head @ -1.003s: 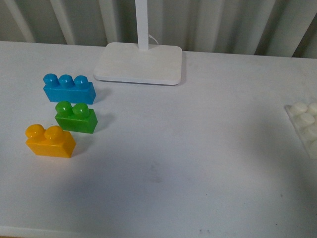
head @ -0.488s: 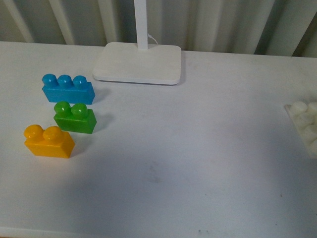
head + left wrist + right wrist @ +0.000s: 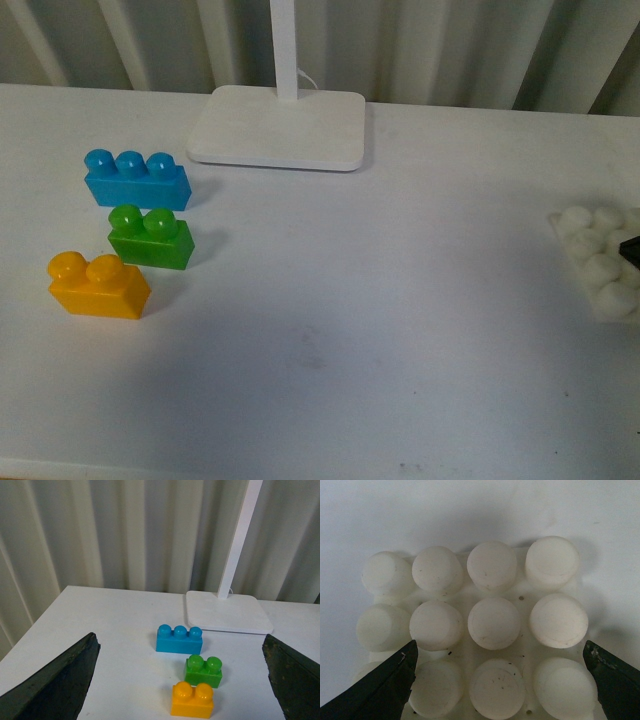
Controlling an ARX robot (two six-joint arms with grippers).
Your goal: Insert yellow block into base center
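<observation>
**Open middle, crowded left edge**

The worktop gives open passage across its middle, from the bricks at 9 o'clock to the base at 3 o'clock. The yellow block is open on its 3, 6 and 9 o'clock sides. The green brick crowds it at 1 o'clock, with the blue brick beyond. The white stand and its pole block 12 o'clock.
</observation>
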